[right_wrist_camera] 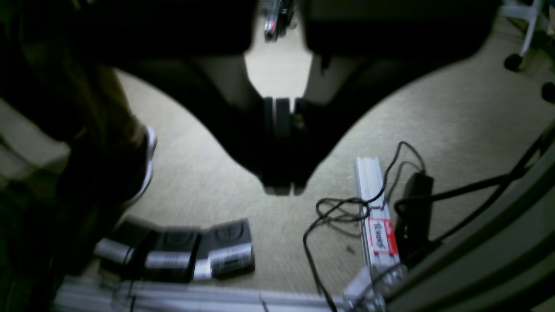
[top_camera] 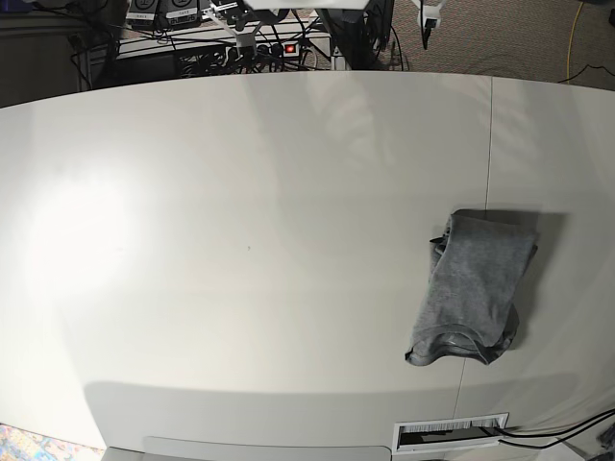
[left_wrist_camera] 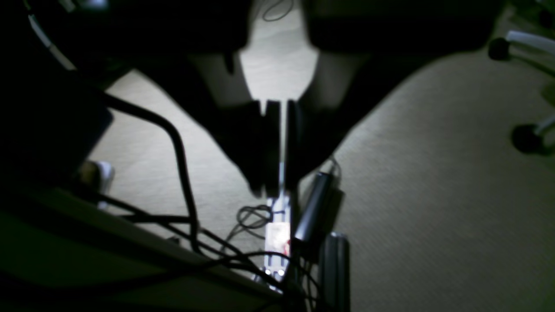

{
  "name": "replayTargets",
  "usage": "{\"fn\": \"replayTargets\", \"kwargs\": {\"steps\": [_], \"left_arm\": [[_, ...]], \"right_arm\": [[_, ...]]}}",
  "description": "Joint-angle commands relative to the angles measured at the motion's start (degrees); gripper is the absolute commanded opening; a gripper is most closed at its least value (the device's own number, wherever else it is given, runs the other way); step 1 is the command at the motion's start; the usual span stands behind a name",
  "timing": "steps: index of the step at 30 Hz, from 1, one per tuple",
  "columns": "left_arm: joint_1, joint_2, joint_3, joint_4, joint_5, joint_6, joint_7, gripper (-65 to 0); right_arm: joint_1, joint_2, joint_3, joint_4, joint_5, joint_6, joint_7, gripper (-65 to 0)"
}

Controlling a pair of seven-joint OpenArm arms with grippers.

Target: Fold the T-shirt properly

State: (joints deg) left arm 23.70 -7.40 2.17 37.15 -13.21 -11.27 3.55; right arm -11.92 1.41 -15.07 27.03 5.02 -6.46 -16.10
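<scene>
The heather-grey T-shirt [top_camera: 476, 288] lies in a crumpled, roughly folded heap on the right part of the white table [top_camera: 240, 240], with a hem curled at its near end. Neither gripper shows in the base view. In the left wrist view my left gripper [left_wrist_camera: 281, 190] hangs over the carpeted floor, its jaws together with only a thin slit between them, holding nothing. In the right wrist view my right gripper [right_wrist_camera: 282, 188] is likewise shut and empty above the floor. The T-shirt is out of both wrist views.
Under the grippers lie carpet, tangled cables [right_wrist_camera: 347, 208], an aluminium rail [right_wrist_camera: 373, 203], a power brick [left_wrist_camera: 314, 208] and foot pedals [right_wrist_camera: 195, 253]. A person's shoe [right_wrist_camera: 145, 160] and chair castors [left_wrist_camera: 527, 138] are nearby. A cable slot [top_camera: 450, 432] sits at the table's front edge.
</scene>
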Motion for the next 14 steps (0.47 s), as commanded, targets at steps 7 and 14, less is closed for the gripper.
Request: {"fn": "replayTargets", "kwargs": {"steps": [7, 14], "left_arm": [[0.5, 1.7, 0.0, 0.2, 2.2, 2.6, -2.1, -65.0], [-0.1, 2.9, 0.0, 0.2, 2.1, 2.6, -2.1, -65.0]], "right_arm": [[-0.1, -1.1, 0.0, 0.2, 0.5, -2.4, 0.3, -65.0], [-0.1, -1.9, 0.0, 0.2, 0.5, -2.4, 0.4, -65.0]]}}
